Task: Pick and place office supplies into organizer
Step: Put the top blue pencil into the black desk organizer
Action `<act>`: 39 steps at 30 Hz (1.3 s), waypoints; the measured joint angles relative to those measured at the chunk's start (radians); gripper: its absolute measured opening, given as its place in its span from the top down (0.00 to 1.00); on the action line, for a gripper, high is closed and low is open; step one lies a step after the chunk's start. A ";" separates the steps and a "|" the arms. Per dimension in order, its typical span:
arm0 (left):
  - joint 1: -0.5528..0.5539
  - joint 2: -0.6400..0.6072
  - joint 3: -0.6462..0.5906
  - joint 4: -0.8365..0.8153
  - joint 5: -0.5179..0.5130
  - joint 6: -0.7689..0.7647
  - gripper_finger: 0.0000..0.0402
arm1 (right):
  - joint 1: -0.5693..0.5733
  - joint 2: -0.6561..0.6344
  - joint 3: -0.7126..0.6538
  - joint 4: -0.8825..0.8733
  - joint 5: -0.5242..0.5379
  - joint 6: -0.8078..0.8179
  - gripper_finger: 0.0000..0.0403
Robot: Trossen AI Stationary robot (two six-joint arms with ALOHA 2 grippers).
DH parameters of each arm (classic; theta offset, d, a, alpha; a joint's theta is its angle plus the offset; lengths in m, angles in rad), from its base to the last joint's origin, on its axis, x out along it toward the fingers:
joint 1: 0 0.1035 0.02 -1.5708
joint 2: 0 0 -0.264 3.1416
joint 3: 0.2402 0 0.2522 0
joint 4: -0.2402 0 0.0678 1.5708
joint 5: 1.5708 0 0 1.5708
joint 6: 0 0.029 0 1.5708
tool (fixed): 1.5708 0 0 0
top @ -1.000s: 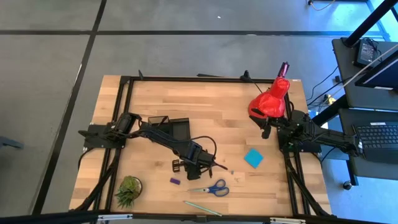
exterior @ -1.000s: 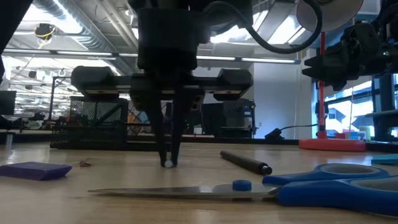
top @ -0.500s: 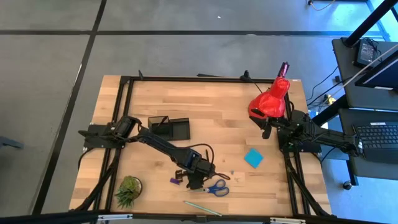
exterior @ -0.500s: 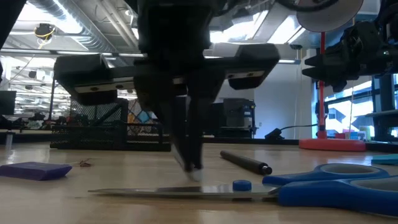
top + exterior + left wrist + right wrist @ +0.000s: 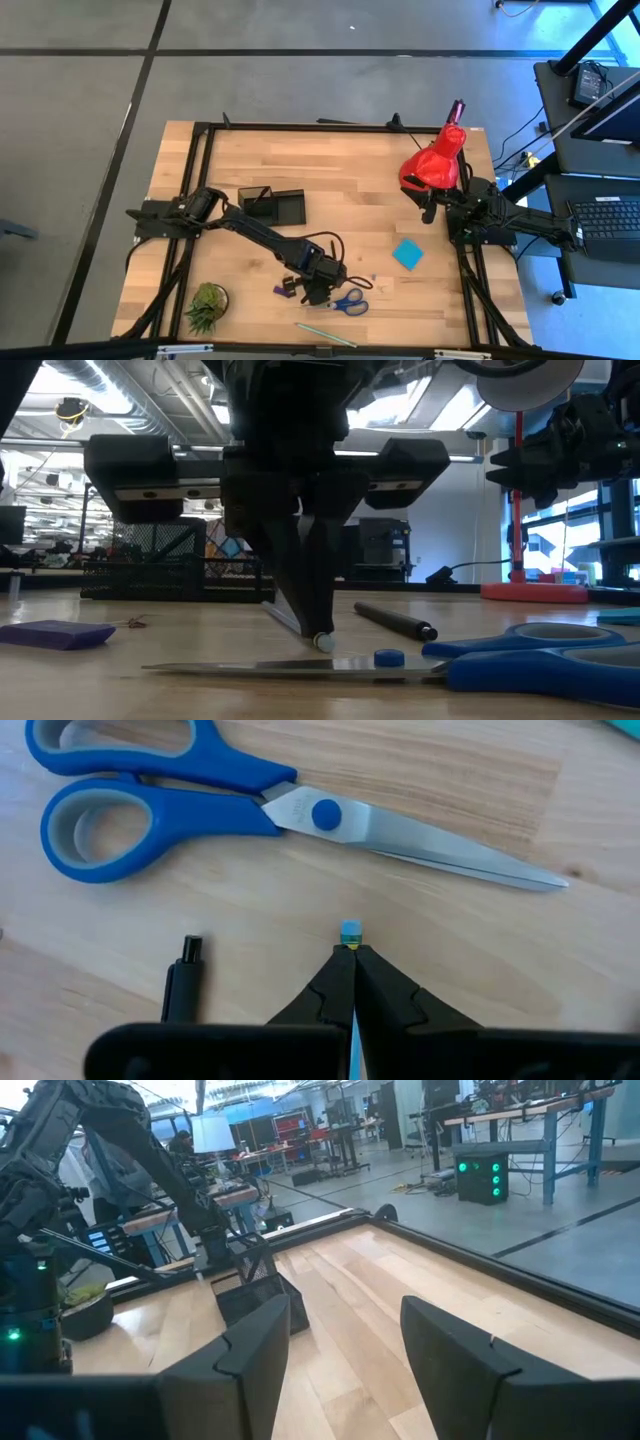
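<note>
Scissors: blue-handled scissors (image 5: 480,660) lie flat across the lower right of the low view, closest to the camera, blades pointing left.
Left tool: the left tool (image 5: 318,635) is closed tight on a thin pale pencil (image 5: 350,933), tips low over the desk (image 5: 350,200), just behind the scissor blades; in the high view it sits at lower centre (image 5: 318,292).
Dark pen: a dark pen (image 5: 395,622) lies on the desk just right of the left tool.
Purple block: small purple block (image 5: 55,634) at the lower left of the low view.
Organizer: black organizer (image 5: 273,205) at centre left of the high view, well apart from the left tool.
Sticky pad: cyan pad (image 5: 407,254) right of centre.
Right tool: the right tool (image 5: 320,1340) waits at the right edge, fingers apart, holding nothing.
</note>
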 joint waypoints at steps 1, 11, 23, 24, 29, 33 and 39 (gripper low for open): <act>0.002 0.006 -0.001 0.002 0.001 -0.010 1.00 | 0.000 0.000 0.000 0.000 0.000 0.000 0.52; 0.029 0.026 0.000 0.039 0.011 -0.246 0.99 | 0.000 0.000 0.000 0.000 0.000 -0.005 0.52; 0.084 0.024 0.002 -0.029 -0.005 -0.584 0.99 | 0.000 0.000 0.000 0.000 0.000 -0.006 0.52; 0.090 0.023 0.003 -0.042 0.004 -0.607 0.99 | 0.000 0.000 0.000 0.000 0.000 -0.006 0.52; 0.115 0.022 0.003 -0.082 0.025 -0.678 0.99 | 0.000 0.000 0.000 0.000 0.000 -0.008 0.52; 0.136 0.022 0.003 -0.110 0.059 -0.699 0.99 | 0.000 0.000 0.000 -0.003 -0.025 -0.008 0.52; 0.149 0.020 0.005 -0.181 0.064 -0.664 0.99 | 0.000 0.000 0.000 -0.005 -0.038 -0.008 0.52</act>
